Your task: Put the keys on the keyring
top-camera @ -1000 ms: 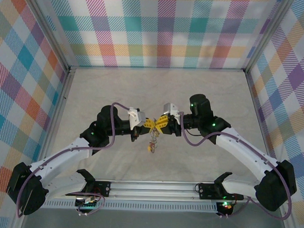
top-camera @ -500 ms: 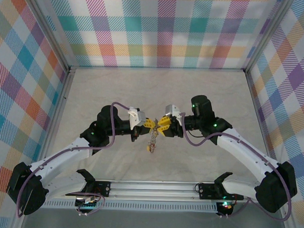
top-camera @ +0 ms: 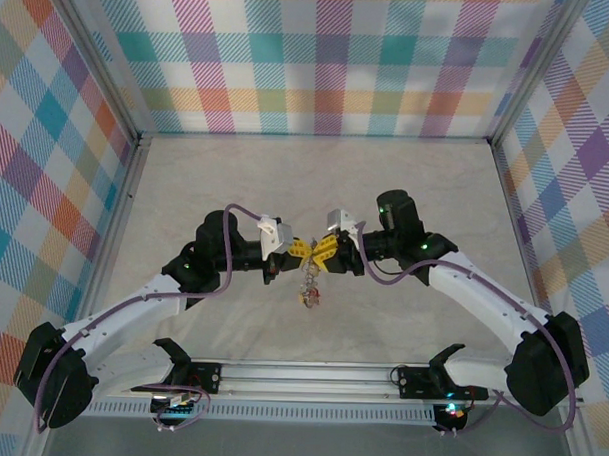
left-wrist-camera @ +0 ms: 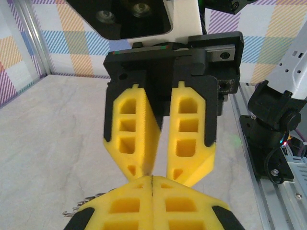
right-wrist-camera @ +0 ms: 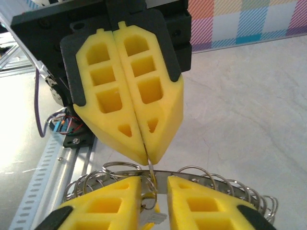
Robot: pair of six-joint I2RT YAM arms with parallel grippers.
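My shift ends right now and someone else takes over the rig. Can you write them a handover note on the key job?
Left pincer: shut, pinching a thin wire loop at its tips.
Right pincer: tip to tip with the left, fingers apart around the loop's lower end. It looks open, with no firm grip visible.
Keyring: hanging between the two pincers above the table, fringed with small rings. Keys dangle below it.
Done: a bunch of keys is on the ring.
Left: I cannot tell whether the pinched loop is threaded on yet. Check that first, then finish threading it.
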